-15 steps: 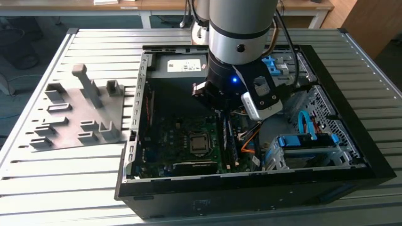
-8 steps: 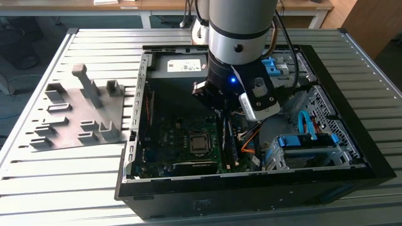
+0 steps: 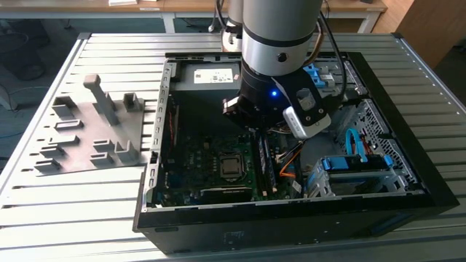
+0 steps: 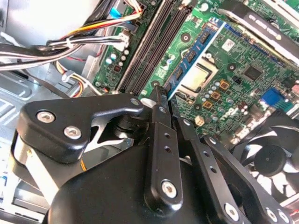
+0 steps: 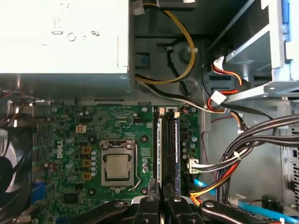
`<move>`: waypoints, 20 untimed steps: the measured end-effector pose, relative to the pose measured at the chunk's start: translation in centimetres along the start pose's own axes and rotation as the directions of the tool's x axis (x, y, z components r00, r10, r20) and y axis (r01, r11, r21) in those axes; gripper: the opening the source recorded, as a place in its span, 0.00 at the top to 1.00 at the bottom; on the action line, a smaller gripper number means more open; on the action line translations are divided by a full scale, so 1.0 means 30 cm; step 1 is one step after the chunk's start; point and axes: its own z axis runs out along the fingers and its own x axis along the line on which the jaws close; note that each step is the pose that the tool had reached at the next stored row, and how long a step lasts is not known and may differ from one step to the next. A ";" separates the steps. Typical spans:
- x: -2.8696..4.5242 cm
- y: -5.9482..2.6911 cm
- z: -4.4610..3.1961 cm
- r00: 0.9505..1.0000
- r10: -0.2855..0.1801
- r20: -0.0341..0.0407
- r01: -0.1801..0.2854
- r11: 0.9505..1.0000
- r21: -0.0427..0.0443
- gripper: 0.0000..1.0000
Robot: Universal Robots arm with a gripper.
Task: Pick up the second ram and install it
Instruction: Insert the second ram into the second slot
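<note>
In the exterior view the arm reaches down into the open computer case [image 3: 156, 164], and its gripper [image 3: 256, 130] is over the memory slots [image 3: 267, 164] beside the processor. In the second wrist view the black fingers [image 4: 159, 100] are shut on the second ram [image 4: 194, 58]. It is a blue-green stick with small black chips, and it lies along the dark slots [image 4: 149, 51]. In the first wrist view the gripper [image 5: 162, 201] straddles the slot rows and the second ram [image 5: 161, 149] shows edge-on between them. I cannot tell whether it is seated. Another stick [image 5: 176, 149] stands in the neighbouring slot.
A grey slotted tray [image 3: 87, 134] lies on the table at the exterior view's left, outside the case. Inside the case are the power supply [image 5: 60, 42], the processor socket [image 5: 117, 165], a fan [image 4: 268, 158], bundled cables [image 5: 243, 149] and a blue drive cage [image 3: 357, 164].
</note>
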 end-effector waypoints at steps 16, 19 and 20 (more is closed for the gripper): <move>0.001 -0.001 0.019 1.000 -0.002 0.000 0.002 1.000 0.000 0.86; 0.001 -0.002 0.032 1.000 -0.002 0.000 0.002 1.000 0.000 0.86; 0.001 -0.002 0.037 1.000 -0.001 0.000 0.001 1.000 0.000 0.86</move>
